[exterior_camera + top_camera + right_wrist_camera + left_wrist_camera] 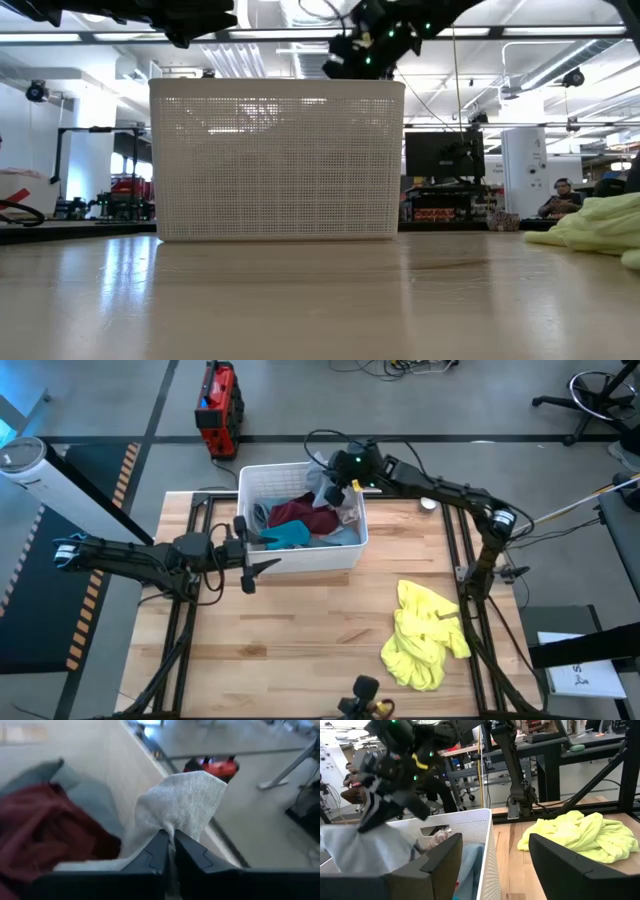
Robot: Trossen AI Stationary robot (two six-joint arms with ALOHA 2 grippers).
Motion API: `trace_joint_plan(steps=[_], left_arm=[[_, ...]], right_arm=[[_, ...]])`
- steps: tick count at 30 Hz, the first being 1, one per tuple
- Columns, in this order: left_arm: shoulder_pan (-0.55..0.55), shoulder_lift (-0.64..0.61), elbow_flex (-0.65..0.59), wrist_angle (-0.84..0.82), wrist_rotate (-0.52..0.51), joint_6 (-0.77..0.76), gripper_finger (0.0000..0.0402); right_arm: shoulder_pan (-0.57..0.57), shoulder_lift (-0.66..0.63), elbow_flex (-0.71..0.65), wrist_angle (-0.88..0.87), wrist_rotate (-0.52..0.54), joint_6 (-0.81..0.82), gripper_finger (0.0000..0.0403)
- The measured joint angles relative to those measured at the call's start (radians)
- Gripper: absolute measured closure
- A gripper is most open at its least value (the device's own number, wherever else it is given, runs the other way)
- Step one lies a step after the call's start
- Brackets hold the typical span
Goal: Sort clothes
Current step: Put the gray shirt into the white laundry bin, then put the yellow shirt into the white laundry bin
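A white basket (300,560) stands at the table's far middle. It holds maroon (300,512), teal (290,536), light blue (340,536) and grey clothes. My right gripper (336,488) hangs over the basket's far right part, shut on a grey garment (185,802), which also shows in the left wrist view (365,850). My left gripper (262,552) is open and empty at the basket's near left wall, its fingers either side of the rim (489,827). A bright yellow garment (425,635) lies bunched on the table's near right. My right gripper pinches a bunched-up fold of the grey garment (172,827) between its two fingers, coming in at a slant, more sideways than down. The cloth stands out past the fingertips. The rest (350,855) hangs below the gripper into the basket.
A red box (218,405) stands on the floor beyond the table's far edge. A small white thing (428,503) lies at the far right of the table. Bare wood lies in front of the basket and left of the yellow garment. People sit in the room behind.
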Motion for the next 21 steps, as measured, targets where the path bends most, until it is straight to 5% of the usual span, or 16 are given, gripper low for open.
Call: trace_joint_plan(steps=[14,21], left_arm=[[0.0,0.0,0.0,-0.001,0.0,-0.01,0.0124],[0.0,-0.005,0.0,-0.001,0.0,-0.004,0.01]], right_arm=[[0.036,-0.1,0.0,-0.136,-0.016,-0.003,0.0188],[0.174,-0.307,0.0,-0.431,0.001,-0.073,0.0168]])
